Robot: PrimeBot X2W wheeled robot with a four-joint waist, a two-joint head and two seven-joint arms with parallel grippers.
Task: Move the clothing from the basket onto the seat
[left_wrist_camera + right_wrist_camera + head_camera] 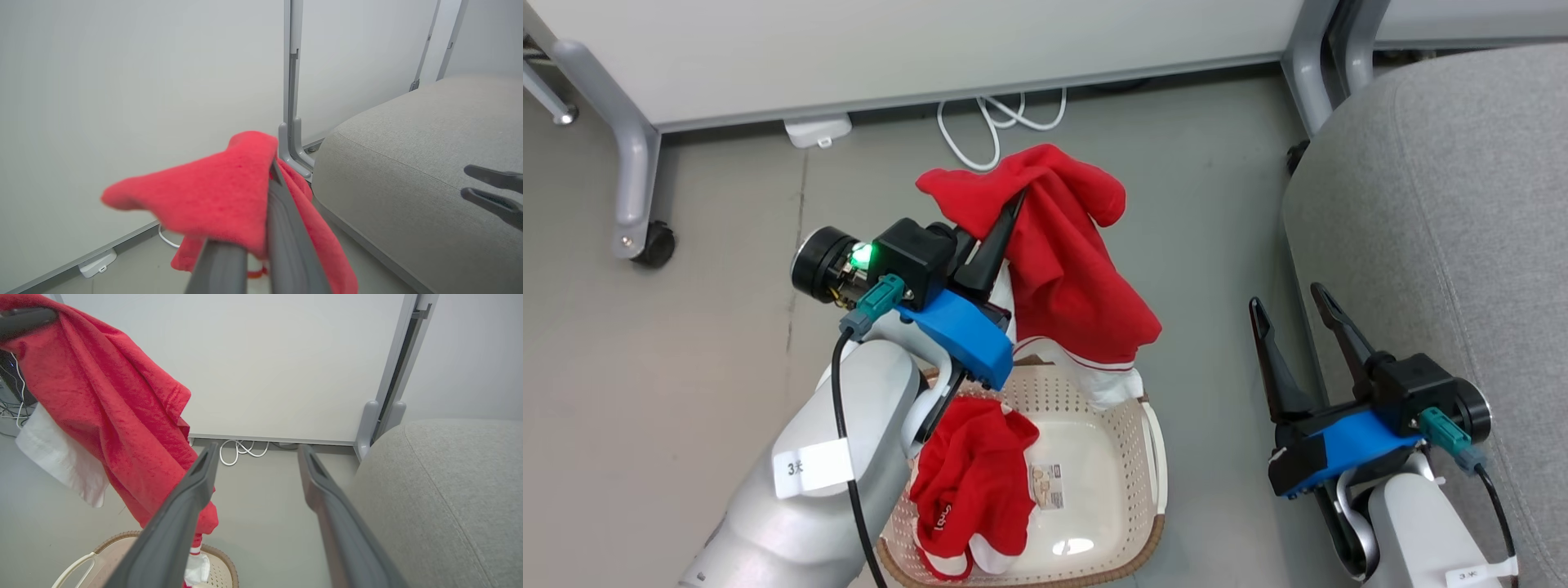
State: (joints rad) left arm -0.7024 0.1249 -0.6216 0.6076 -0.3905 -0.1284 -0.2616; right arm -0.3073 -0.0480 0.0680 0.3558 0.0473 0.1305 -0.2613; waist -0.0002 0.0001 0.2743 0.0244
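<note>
Left gripper [1015,204] pinches red garment [1062,269], held up above basket [1153,465], white hem hanging at the far rim; second garment [968,482] lies inside basket. Right gripper [1289,299] spread wide, empty, beside seat [1445,204].

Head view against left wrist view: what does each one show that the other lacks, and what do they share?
Head view: the basket with a second red garment inside, and a black caster wheel. Left wrist view: the panel's tall upright post. Shared: the lifted red garment pinched by the left gripper, the grey seat, the open right gripper.
</note>
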